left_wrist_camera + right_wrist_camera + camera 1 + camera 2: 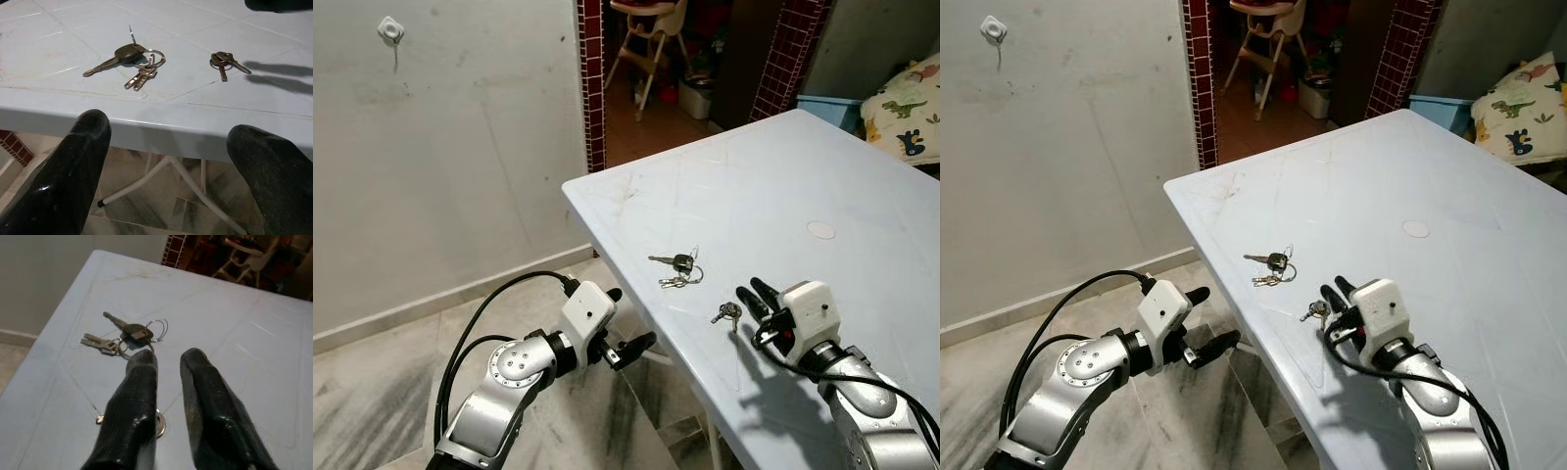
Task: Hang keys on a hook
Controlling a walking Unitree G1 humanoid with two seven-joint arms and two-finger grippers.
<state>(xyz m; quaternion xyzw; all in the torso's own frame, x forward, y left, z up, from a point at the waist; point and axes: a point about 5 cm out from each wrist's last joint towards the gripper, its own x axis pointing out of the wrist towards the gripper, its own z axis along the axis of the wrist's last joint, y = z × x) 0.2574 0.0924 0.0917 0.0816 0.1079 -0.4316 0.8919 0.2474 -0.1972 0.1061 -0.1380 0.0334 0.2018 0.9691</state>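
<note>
The right hand (750,297) hovers low over the counter (862,186), fingers slightly parted and gripping nothing, right at the small keys (726,313). The left hand (628,333) waits open beside the counter edge. Beyond lies the bigger key bunch (678,268). The pickup is under way; next, close, lift, and carry to the wall hook (390,30).

small keys (159,423) mostly hidden behind right gripper's fingers (132,406)
</note>
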